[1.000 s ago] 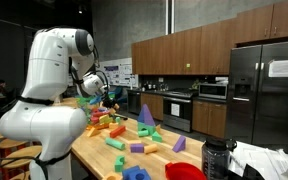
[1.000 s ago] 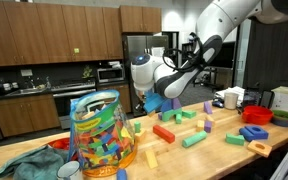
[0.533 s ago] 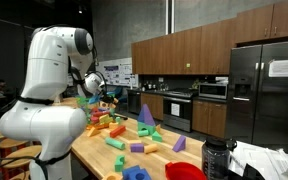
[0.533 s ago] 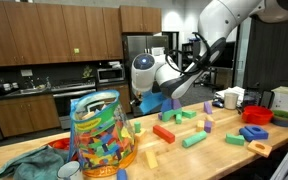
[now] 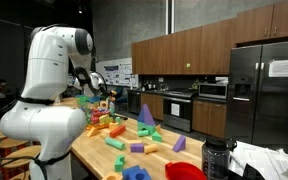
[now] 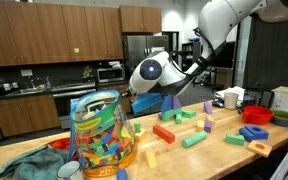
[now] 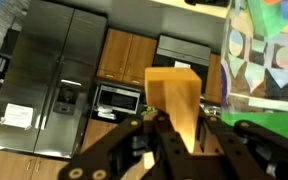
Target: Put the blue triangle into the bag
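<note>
- Wrist view: the gripper (image 7: 180,118) is closed on a yellow block (image 7: 172,92), which stands upright between the dark fingers (image 7: 210,122).
- The block is yellow, not blue. No blue triangle shows in this view.
- The bag (image 7: 269,50) fills the upper right corner. It is clear, with coloured shapes showing through its wall.
- Behind the block are a steel fridge (image 7: 54,80), wooden cabinets (image 7: 126,55) and a microwave (image 7: 119,99).
- Exterior view: the arm (image 6: 209,45) reaches down from the upper right. Its gripper (image 6: 132,97) hangs above the table (image 6: 214,158), just beside the top of the bag (image 6: 101,135), on the arm's side.
- The bag stands upright, full of coloured pieces. A green cloth (image 6: 29,163) lies beside it.
- A blue shape (image 6: 170,102) sits just behind the wrist, outside the bag. I cannot tell whether it is the triangle.
- Loose blocks (image 6: 194,138) and a red bowl (image 6: 256,115) lie further along the table.
- Exterior view: the arm (image 5: 56,70) stands at the table (image 5: 92,148) end, and most of the bag shows just to the right of its body.
- The gripper (image 5: 100,90) is too small here to judge.
- A purple triangle (image 5: 146,114) stands upright among the scattered blocks (image 5: 114,143).
</note>
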